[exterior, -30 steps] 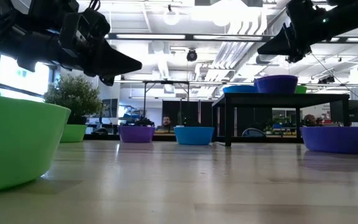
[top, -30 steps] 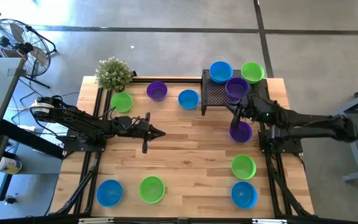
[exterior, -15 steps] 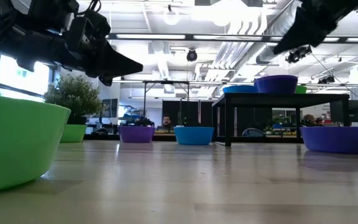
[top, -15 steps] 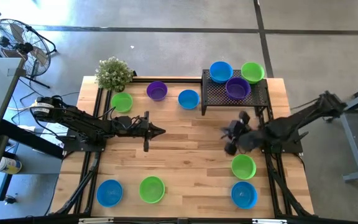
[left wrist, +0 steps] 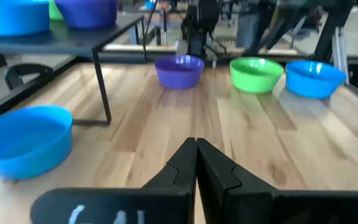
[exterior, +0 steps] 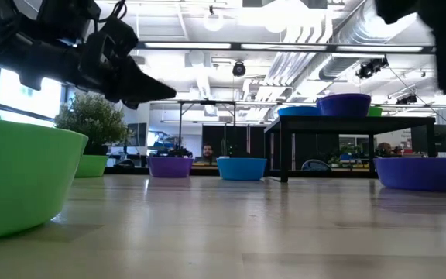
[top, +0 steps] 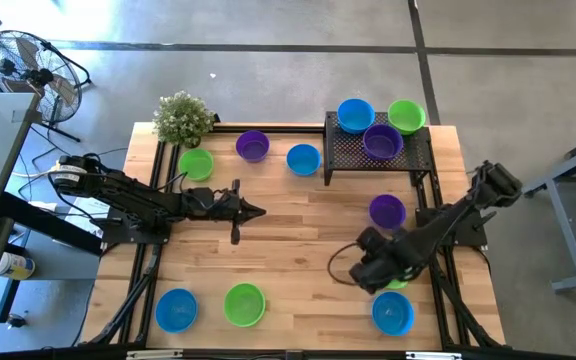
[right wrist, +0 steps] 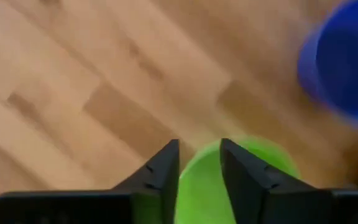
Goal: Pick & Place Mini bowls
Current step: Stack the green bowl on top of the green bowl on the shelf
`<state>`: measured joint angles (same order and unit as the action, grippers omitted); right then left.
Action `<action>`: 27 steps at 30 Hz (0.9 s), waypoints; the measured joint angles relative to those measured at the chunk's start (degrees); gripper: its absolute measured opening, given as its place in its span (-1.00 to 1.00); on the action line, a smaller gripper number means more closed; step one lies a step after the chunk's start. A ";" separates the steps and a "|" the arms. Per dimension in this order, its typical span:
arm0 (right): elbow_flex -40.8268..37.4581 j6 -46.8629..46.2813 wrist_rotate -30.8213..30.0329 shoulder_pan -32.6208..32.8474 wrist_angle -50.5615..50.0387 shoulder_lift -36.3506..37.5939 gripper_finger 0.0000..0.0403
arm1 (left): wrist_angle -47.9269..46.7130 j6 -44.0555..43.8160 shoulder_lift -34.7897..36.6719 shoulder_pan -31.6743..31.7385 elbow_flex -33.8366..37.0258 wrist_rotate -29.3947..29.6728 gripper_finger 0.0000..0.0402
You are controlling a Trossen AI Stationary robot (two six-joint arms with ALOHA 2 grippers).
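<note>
My right gripper (top: pixel 376 272) is open and points down over a green mini bowl (top: pixel 398 284) at the near right, which it mostly hides. In the right wrist view the fingers (right wrist: pixel 199 149) stand on either side of that bowl's rim (right wrist: pixel 229 180). A blue bowl (top: pixel 392 312) sits just nearer and a purple one (top: pixel 387 210) just farther. My left gripper (top: pixel 258 211) is shut and empty above the table's middle left. A blue (top: pixel 355 115), a green (top: pixel 406 116) and a purple bowl (top: pixel 382 142) rest on the black mesh stand (top: pixel 413 158). My right gripper comes at the green bowl from above, one finger (right wrist: pixel 166 162) outside the rim (right wrist: pixel 207 155) and one (right wrist: pixel 238 165) over the hollow. I cannot tell whether the fingers touch the bowl, which sits on the table.
More bowls sit on the table: green (top: pixel 196 163), purple (top: pixel 253 146) and blue (top: pixel 303 158) at the far side, blue (top: pixel 176 309) and green (top: pixel 245 304) at the near left. A potted plant (top: pixel 182 118) stands at the far left corner.
My right gripper has swung from beside the mesh stand, past the purple bowl, toward the table's near edge, and now stands over the green bowl. The purple bowl stays where it was. My left arm has kept still.
</note>
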<state>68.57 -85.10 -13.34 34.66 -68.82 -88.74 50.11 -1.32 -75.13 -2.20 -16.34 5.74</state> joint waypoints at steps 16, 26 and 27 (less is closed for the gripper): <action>-7.18 -20.59 9.81 0.19 11.30 -5.12 -0.18 | -2.30 0.00 0.00 0.00 0.00 0.90 -0.99; -16.48 -21.37 11.43 -2.12 23.40 -5.12 -0.47 | -2.30 0.00 0.00 0.00 0.00 0.96 -0.99; -16.84 -20.85 11.44 -2.15 23.97 -5.12 -0.55 | -2.30 0.00 0.00 -0.01 0.00 0.97 -0.99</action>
<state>51.73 -105.95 -1.91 32.51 -44.85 -93.86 47.81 -1.32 -75.13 -2.21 -16.34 6.70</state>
